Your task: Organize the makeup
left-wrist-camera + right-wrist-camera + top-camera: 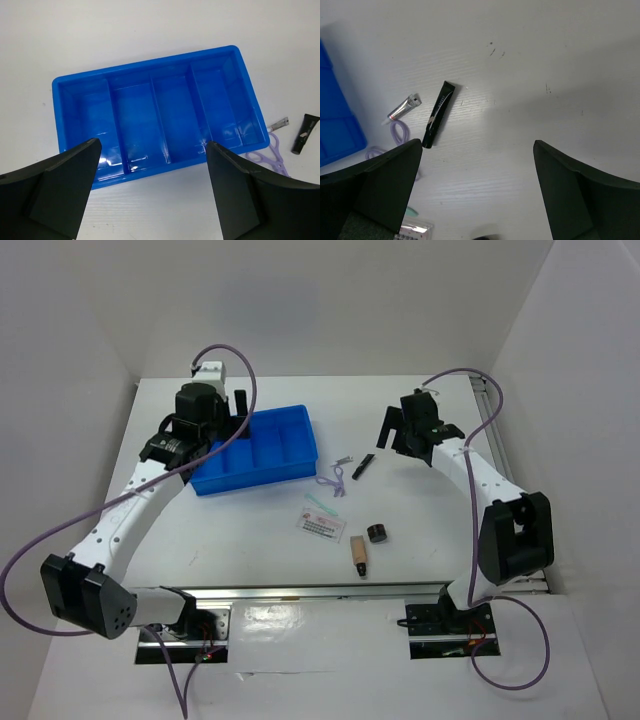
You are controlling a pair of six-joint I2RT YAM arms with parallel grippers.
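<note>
The makeup lies loose on the white table right of the blue divided tray (pixel 256 447). A thin black stick (pixel 362 466) and a small silvery tube (pixel 343 461) sit near a purple loop (pixel 333 480). Closer to the arms are a white red-printed sachet (pixel 321 524), a round dark jar (pixel 376 533) and a beige tube with black cap (pixel 359 554). My left gripper (pixel 238 415) hangs open over the tray's left end, holding nothing. My right gripper (pixel 392 423) is open above bare table, right of the black stick (pixel 438 114) and the silvery tube.
The tray (pixel 157 107) has several compartments with nothing in them. White walls close in the table on the left, back and right. A metal rail (pixel 320 592) runs along the near edge between the arm bases.
</note>
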